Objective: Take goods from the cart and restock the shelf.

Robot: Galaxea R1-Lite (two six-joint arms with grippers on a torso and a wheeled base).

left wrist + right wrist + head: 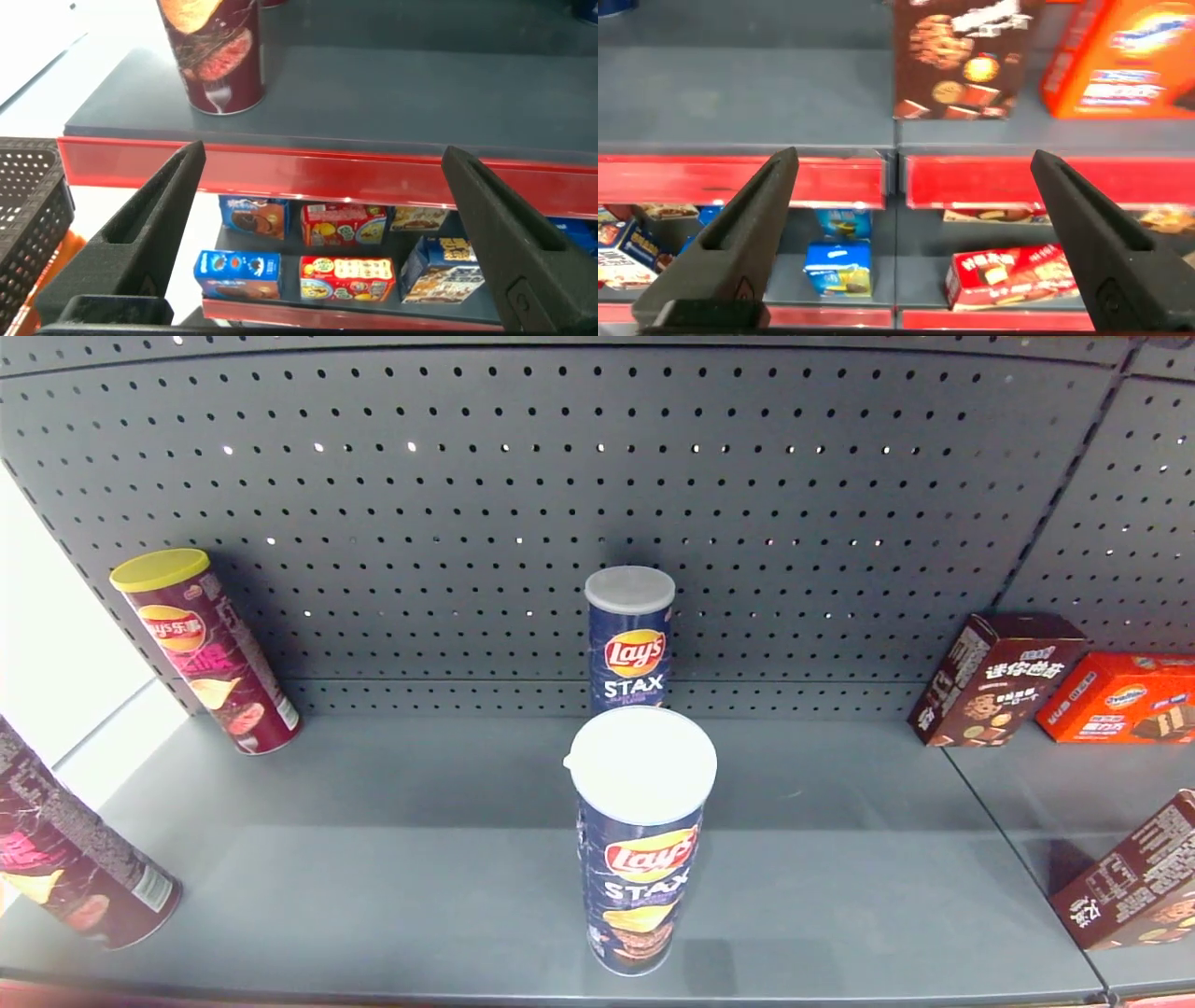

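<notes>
Shelf (373,859): free space beside front blue can (640,877). L claw (322,154), R claw (913,157) both wide open, empty. Next item: grip mid-body, set upright, avoid can.

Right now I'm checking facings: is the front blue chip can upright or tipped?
Upright: the front blue chip can stands on its base on the shelf.

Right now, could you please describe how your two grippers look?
The left gripper has two matte black, wedge-shaped fingers tapering to narrow tips. The right gripper matches it, with a small embossed mark near each finger's base.
</notes>
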